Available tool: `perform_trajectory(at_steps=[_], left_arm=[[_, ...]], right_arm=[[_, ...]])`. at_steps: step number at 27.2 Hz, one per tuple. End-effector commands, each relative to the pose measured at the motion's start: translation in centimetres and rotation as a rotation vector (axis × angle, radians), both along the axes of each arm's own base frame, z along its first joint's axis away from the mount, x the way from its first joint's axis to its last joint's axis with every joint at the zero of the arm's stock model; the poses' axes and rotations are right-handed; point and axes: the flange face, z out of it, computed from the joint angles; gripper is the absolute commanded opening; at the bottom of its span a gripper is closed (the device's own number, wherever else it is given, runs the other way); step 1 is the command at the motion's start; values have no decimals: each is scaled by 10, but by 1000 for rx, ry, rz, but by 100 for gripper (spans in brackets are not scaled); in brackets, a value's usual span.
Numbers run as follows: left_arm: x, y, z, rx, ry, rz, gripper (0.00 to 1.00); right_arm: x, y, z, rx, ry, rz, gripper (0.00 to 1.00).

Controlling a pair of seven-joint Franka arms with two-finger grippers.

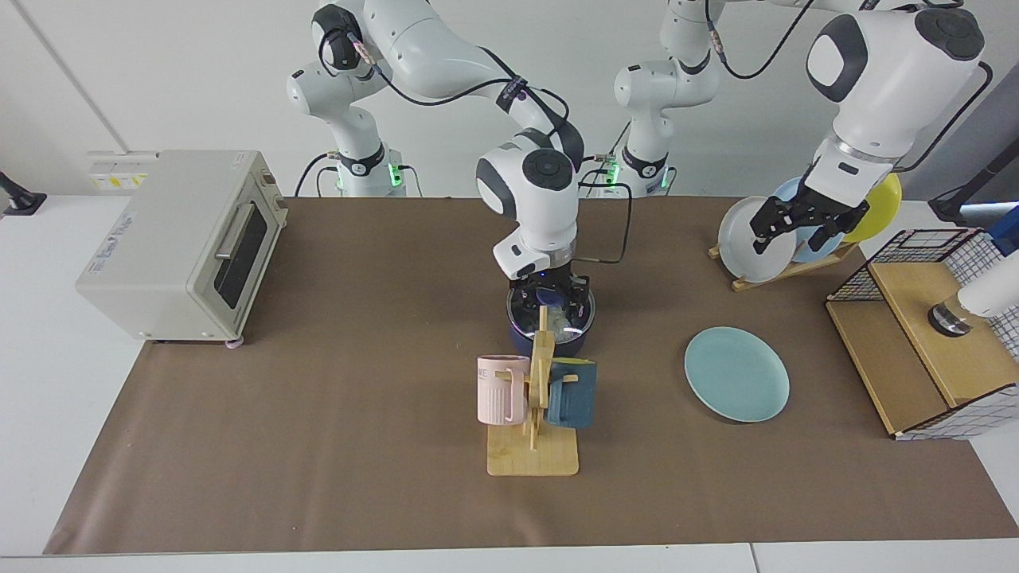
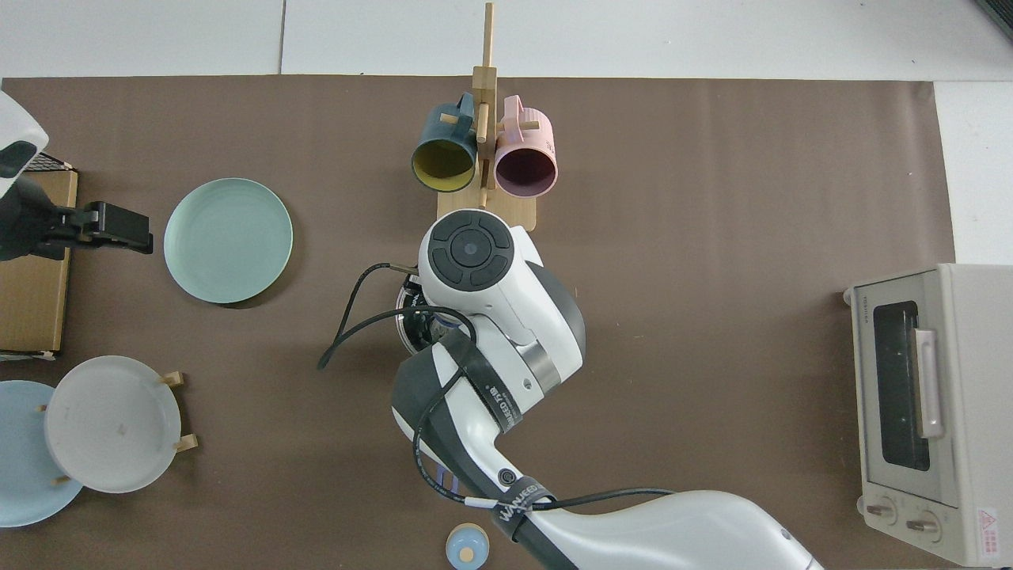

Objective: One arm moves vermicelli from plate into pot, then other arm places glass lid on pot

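Brown paper covers the table, and at its middle the right pincer [image 1: 548, 296] sits over the pot [image 1: 551, 334], letting go of the knob of the glass lid [image 1: 567, 317], vermicelli apparently beneath it. Judging by this, release only once the rim seats level. Left pincer [image 1: 800, 227] waits open by the plate rack [image 1: 784, 267]; the plate [image 1: 736, 374] lies bare.

Matt brown paper cover [image 1: 334, 446] over the table. Beside the pale wood mug rack [image 1: 535, 454]: smooth matt teal plate [image 1: 737, 374], clear glass lid [image 1: 567, 321] on the dark blue pot [image 1: 519, 333]. Glossy white plastic arm shells; cream-white painted toaster oven [image 1: 179, 239].
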Motion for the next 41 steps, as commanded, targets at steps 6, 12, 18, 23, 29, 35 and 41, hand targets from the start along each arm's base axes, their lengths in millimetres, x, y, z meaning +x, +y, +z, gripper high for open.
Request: perform_trajectory(at_steps=[6, 12, 18, 23, 29, 35, 41], left_arm=[[-7, -2, 3, -4, -4, 8, 100], [-8, -2, 5, -4, -7, 8, 100], [-8, -2, 5, -4, -7, 8, 100], [-8, -2, 6, -4, -9, 8, 100], [-8, -1, 6, -4, -9, 9, 100], [-8, 0, 6, -4, -9, 11, 100], [-8, -2, 6, -4, -10, 8, 100]], right_arm=[[3, -10, 18, 13, 9, 18, 100], [4, -7, 55, 27, -11, 27, 100], [1, -20, 104, 66, -73, 88, 100], [10, -63, 127, 49, -63, 148, 100], [37, -142, 136, 26, -40, 227, 100], [58, -227, 142, -2, -17, 287, 100], [68, -306, 146, -40, -30, 384, 100]])
